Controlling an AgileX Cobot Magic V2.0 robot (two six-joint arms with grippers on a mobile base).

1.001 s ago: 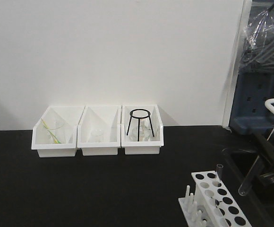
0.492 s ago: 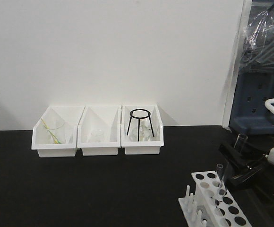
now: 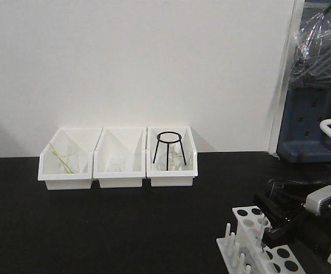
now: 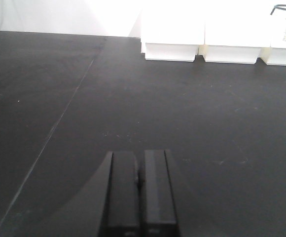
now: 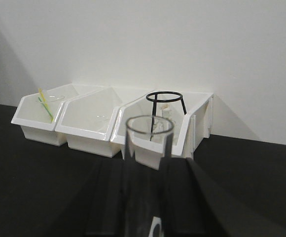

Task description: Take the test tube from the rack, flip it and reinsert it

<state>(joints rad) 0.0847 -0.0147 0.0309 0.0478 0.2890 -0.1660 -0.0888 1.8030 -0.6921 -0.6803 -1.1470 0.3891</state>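
Two grippers sit nearest the cameras. The left gripper [image 4: 139,192] has its fingers pressed together with nothing between them, above the black table [image 4: 84,98]. The right gripper [image 5: 148,170] is clamped on the tube [image 5: 149,136], which stands upright between its dark fingers, open rim up. In the front view this gripper hangs low over the rack [image 3: 241,231] at the table's near right; whether the tube's lower end sits in a hole cannot be told. Farther back, three white bins [image 3: 120,180] stand side by side against the wall [image 3: 154,68]. The rightmost holds a black wire tripod [image 3: 169,149], the leftmost a yellow-green stick [image 3: 59,158].
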